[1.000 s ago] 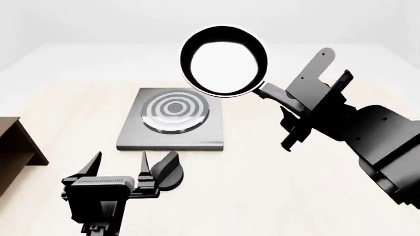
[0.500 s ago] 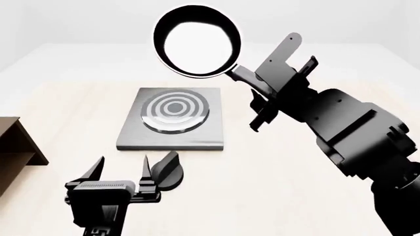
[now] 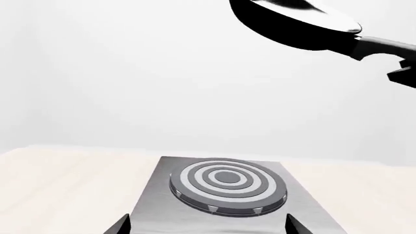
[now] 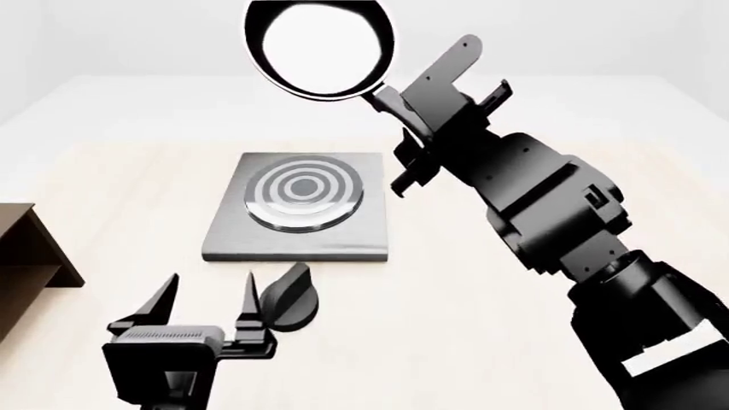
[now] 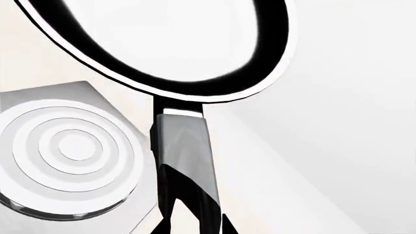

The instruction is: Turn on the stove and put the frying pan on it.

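Frying pan [image 4: 320, 49] hangs in the air above and behind the stove [image 4: 300, 218], well clear of the burner [image 4: 304, 195], its glossy pale inside facing the head camera. Its long black handle [image 5: 183, 161] runs back into the right gripper [image 4: 401, 107], whose fingers are clamped on it. From the left wrist view the pan [image 3: 295, 24] shows side-on, high over the ringed burner [image 3: 227, 186]. The grey stove plate lies flat on the pale bench [image 4: 456, 282]. The black finned knob [image 4: 287, 299] sits on the bench just in front of the plate, apart from it. The left gripper [image 4: 207, 299] is beside the knob, its fingers spread and holding nothing, one finger [image 4: 249, 296] just beside the knob. A brown wooden shelf [image 4: 29, 256] shows at the left edge.
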### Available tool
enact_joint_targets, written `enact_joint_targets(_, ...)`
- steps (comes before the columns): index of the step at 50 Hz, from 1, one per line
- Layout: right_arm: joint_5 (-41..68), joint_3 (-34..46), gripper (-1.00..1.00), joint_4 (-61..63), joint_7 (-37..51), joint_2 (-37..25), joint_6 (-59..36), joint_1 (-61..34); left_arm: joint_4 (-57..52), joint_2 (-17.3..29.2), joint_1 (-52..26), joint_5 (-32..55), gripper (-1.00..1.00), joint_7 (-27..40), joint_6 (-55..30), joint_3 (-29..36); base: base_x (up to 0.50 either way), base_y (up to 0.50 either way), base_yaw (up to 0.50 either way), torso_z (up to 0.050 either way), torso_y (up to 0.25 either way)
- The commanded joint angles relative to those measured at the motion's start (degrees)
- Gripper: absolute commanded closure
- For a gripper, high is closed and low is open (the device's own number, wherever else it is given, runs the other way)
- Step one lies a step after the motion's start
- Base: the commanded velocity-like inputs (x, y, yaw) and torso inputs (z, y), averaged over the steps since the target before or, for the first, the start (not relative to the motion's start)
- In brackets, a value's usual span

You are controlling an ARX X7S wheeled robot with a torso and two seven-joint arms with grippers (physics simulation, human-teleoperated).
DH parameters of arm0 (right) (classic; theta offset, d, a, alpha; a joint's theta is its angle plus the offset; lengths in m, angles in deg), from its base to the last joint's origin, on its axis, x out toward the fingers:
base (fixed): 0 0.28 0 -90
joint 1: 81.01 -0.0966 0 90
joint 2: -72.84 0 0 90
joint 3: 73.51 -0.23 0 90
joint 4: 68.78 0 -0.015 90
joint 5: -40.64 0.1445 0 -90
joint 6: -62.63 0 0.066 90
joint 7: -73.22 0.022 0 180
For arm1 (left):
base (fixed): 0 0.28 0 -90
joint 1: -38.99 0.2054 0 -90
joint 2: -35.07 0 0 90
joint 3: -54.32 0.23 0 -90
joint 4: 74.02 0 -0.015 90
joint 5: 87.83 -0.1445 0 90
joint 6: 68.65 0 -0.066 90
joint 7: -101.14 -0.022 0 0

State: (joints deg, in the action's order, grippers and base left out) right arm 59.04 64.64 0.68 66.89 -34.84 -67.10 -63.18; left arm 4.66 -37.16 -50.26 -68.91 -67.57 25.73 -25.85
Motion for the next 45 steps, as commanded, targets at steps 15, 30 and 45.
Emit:
enact_joint_targets(15,-5.54,-1.4,1.0,-15.88,5.12,11.68,7.82,-4.79,0.38,0.19,1.29,1.0,-1.0,-1.12,3.35,0.05,0.0,0.0,0.0,0.0,0.001)
enact_joint_targets(30,-6.0,0.35,1.0,-22.12,6.49,16.06,12.53,-4.47,0.85,0.09,2.17,-0.54,-1.0,-0.76,6.54,-0.15,0.0,0.0,0.0,0.0,-0.146)
enact_joint_targets(45,3.34,8.47,1.0,-25.7,10.35,17.6,16.01,-5.88,0.61,0.6,2.11,0.18,-1.0,-0.68,6.29,-0.24,0.0,0.0,0.0,0.0,-0.25)
